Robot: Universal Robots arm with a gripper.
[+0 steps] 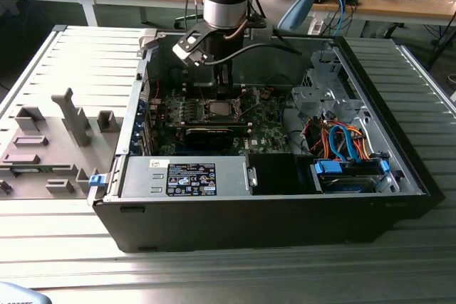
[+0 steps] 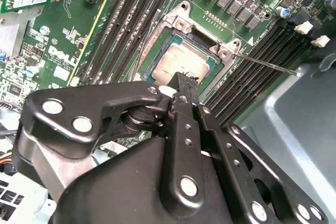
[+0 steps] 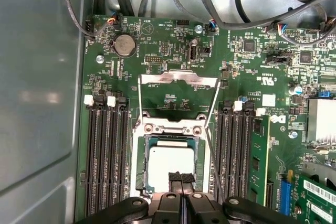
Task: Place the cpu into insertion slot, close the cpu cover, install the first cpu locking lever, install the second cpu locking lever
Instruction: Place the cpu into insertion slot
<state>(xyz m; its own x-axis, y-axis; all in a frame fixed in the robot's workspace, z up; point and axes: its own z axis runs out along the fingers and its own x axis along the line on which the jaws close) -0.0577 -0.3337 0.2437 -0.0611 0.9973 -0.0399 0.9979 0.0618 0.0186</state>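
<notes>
The end effector (image 3: 181, 178) has its two fingers pressed together with nothing between them, and their tip sits at the near edge of the cpu (image 3: 170, 163). The cpu lies flat in the insertion slot (image 3: 143, 161). The cpu cover (image 3: 178, 78) appears to stand raised on its hinge, with bare board showing through its cut-out.

The main risk, as a judgement, is the tip nudging the chip. A sideways drag could tilt the chip in its seat, and the cover would then bind on a corner instead of lying flat. The thin wire lever (image 2: 265, 63) sticks out over the memory slots (image 2: 247, 82). It could slip off the narrow fingers or snag a neighbouring part.

By count there is one arm, one end effector with two fingers, one cpu, one insertion slot and one cpu cover. One lever is clearly seen, and a second cannot be told apart from the cover's thin sides. One computer case (image 1: 285, 226) rests on the ribbed desk (image 1: 214, 275).
</notes>
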